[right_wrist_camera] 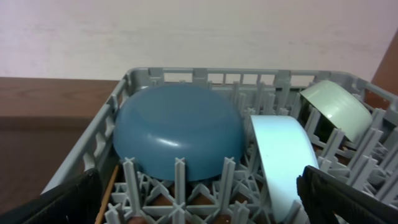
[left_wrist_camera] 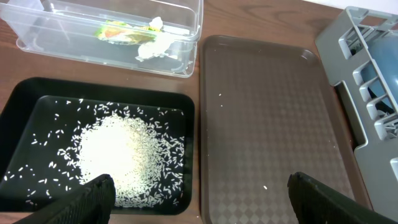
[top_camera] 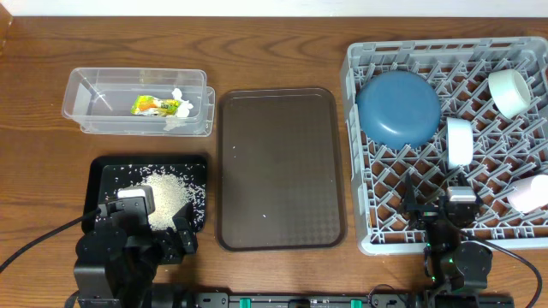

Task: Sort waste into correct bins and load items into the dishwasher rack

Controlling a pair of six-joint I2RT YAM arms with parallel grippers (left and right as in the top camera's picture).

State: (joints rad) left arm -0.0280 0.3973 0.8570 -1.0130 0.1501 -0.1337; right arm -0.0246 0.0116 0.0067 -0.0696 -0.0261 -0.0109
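Hovering the left claw (left_wrist_camera: pixel 200 198) spread wide and gripping nothing, above the near lip of the black tray (left_wrist_camera: pixel 18 99), beside the brown serving tray (left_wrist_camera: pixel 267 124). Hanging the right claw (right_wrist_camera: pixel 205 200) equally wide, also empty, just over the near wall of the dishwasher rack (right_wrist_camera: pixel 93 143).

Seeing the waste binned: snack wrapper (top_camera: pixel 147 105) and tissue (top_camera: pixel 179 103) lying in the clear tub (top_camera: pixel 81 115), rice (top_camera: pixel 167 197) heaped in the black tray. Seeing the rack loaded: dark-blue bowl (right_wrist_camera: pixel 177 140) dome-up, pale-blue bowl (right_wrist_camera: pixel 283 158) on edge just beside it, mint-green bowl (right_wrist_camera: pixel 336 106) tilted behind, pink bowl (top_camera: pixel 533 192) at the right wall. Possibly spotting the wooden stick (right_wrist_camera: pixel 109 190) as a thin brown line by the rack's left wall, though too slim to be sure.

Risking, from here: sweeping loose grains over the tray's low rim by dropping the left claw while pulling away, with grains lying right up to that rim. Leaving stray rice on the serving tray, judging by the white specks (left_wrist_camera: pixel 265 186) there. Snagging the right claw on the upright pegs (right_wrist_camera: pixel 179 177), or nudging the pale-blue bowl off its edge, by moving sideways before lifting.

Finding open room: bare surface (top_camera: pixel 34 51) at far left, the flat serving tray between bins and rack, and free air straight up for both arms. Crowding elsewhere: rack wall near the serving tray's right edge, tub just beyond the black tray's far rim.
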